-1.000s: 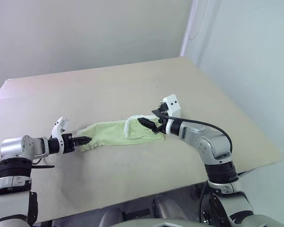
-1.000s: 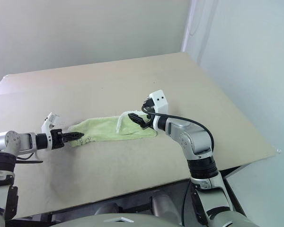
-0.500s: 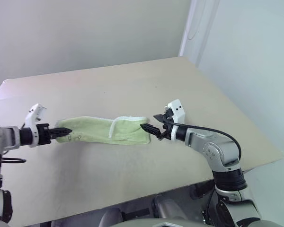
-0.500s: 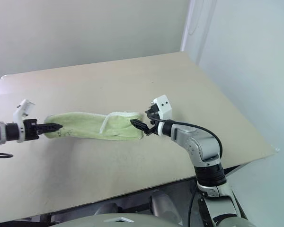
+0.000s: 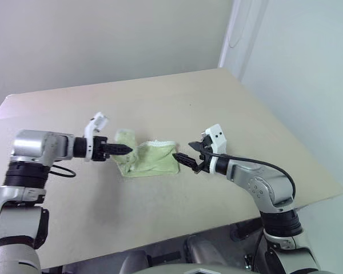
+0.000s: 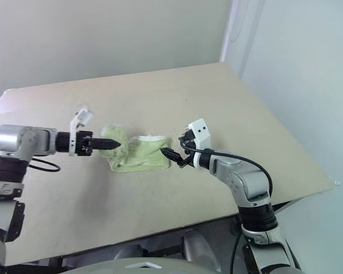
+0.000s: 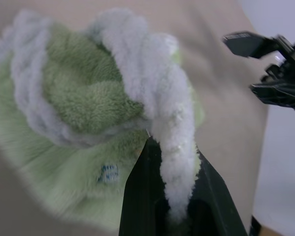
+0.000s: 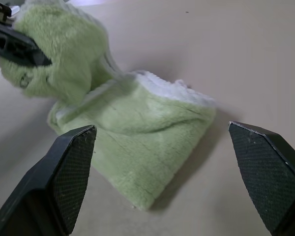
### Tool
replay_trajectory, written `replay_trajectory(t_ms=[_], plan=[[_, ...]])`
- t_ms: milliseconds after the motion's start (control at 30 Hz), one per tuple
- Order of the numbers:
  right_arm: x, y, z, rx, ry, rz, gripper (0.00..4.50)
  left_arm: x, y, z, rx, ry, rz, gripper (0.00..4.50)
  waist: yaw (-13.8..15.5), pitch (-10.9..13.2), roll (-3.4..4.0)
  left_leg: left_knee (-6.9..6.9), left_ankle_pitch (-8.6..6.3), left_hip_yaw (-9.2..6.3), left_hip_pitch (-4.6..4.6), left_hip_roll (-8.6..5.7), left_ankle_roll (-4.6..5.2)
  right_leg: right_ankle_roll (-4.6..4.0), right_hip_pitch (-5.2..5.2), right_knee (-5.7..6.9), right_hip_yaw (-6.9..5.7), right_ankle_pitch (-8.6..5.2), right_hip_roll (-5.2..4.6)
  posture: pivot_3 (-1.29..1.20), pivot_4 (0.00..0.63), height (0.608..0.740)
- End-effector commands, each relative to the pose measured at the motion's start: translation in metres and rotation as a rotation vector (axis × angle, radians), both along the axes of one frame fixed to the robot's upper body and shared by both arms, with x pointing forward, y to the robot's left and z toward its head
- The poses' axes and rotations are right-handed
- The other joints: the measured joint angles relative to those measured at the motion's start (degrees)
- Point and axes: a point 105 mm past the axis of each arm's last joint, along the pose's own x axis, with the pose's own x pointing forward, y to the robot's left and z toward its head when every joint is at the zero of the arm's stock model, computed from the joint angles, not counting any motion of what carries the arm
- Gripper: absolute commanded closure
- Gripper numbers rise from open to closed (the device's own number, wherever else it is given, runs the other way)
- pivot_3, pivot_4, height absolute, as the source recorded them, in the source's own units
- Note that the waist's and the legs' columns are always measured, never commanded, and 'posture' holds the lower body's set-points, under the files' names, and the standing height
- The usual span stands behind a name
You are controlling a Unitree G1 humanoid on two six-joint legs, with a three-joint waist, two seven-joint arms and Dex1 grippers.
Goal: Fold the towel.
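Now: one end of the towel lifted, the other lying on the table.
Clamped tight, the left gripper (image 5: pixel 124 150) pinches the raised end of the pale lime-green terry towel (image 5: pixel 151 161) with whitish edges; the rest lies bunched on the beige tabletop (image 5: pixel 160 103). Just beside it, the right gripper (image 5: pixel 184 159) gapes wide, empty.

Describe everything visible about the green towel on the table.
The pale lime-green terry cloth towel looks soft and fluffy, with whitish stitched edges. It is bunched and partly doubled over on the beige tabletop. The left end effector is shut on one end, holding it lifted above the rest, which lies on the table. The right end effector is open just beside the towel's other end, not gripping it.
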Motion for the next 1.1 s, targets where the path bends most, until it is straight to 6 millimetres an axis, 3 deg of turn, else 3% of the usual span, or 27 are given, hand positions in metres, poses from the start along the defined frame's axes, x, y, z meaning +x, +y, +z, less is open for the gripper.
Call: replay_trajectory(t_ms=[33, 467, 633, 667, 733, 900, 1000, 1100], plan=[[-0.003, -0.002, 0.017, 0.017, -0.064, -0.012, 0.0, 0.004, -0.02, 0.016, -0.026, -0.047, -0.084, 4.46, -0.1, 0.0, 0.0, 0.01, 0.0, 0.02, 0.01, 0.0, 0.0, 0.0, 0.0, 0.0, 0.01, 0.0, 0.0, 0.0, 0.0, 0.74], [-0.008, -0.021, 0.014, -0.01, -0.06, -0.131, 0.0, 0.025, -0.072, -0.002, -0.067, -0.049, -0.184, 4.46, 0.1, 0.0, -0.01, 0.06, 0.0, 0.02, 0.01, -0.02, 0.0, -0.03, 0.03, 0.0, 0.02, -0.02, 0.0, 0.0, 0.0, 0.74], [-0.009, -0.026, 0.013, -0.02, -0.058, -0.156, 0.0, 0.017, -0.08, -0.013, -0.052, -0.049, -0.26, 4.46, -0.2, 0.0, -0.01, 0.04, 0.0, 0.03, 0.01, -0.02, 0.0, -0.01, 0.03, 0.0, 0.05, -0.01, 0.0, 0.0, 0.0, 0.74], [-0.009, -0.027, 0.013, -0.024, -0.057, -0.16, 0.0, 0.016, -0.081, -0.014, -0.057, -0.049, -0.27, 3.98, -0.2, 0.0, -0.01, 0.03, 0.0, 0.03, 0.01, -0.02, 0.0, -0.01, 0.03, 0.0, 0.04, -0.01, 0.0, 0.0, 0.0, 0.74], [-0.007, -0.029, 0.011, -0.031, -0.053, -0.178, 0.0, 0.014, -0.084, -0.013, -0.079, -0.047, -0.288, 3.48, -0.1, 0.0, -0.01, 0.04, 0.0, 0.02, 0.01, -0.02, 0.0, -0.01, 0.03, 0.0, 0.04, -0.01, 0.01, 0.0, 0.0, 0.74], [-0.006, -0.03, 0.007, -0.047, -0.044, -0.186, 0.0, 0.008, -0.087, -0.006, -0.103, -0.063, -0.331, 1.7, -0.2, 0.0, -0.02, 0.08, 0.0, 0.03, 0.0, -0.02, 0.0, -0.03, 0.04, 0.0, 0.05, -0.02, 0.0, 0.0, 0.0, 0.74], [-0.005, -0.03, 0.006, -0.048, -0.041, -0.185, 0.0, 0.009, -0.088, 0.006, -0.134, -0.097, -0.334, 0.61, -0.2, 0.0, -0.02, 0.06, 0.0, 0.03, 0.01, -0.02, 0.0, -0.02, 0.04, 0.0, 0.04, -0.01, 0.0, 0.0, 0.0, 0.74], [-0.003, -0.029, 0.007, -0.045, -0.042, -0.183, 0.0, 0.01, -0.088, 0.019, -0.145, -0.153, -0.35, 0.61, -0.2, 0.0, -0.02, 0.07, 0.0, 0.03, 0.01, -0.02, 0.0, -0.02, 0.04, 0.0, 0.05, -0.02, 0.0, 0.0, 0.0, 0.74]])
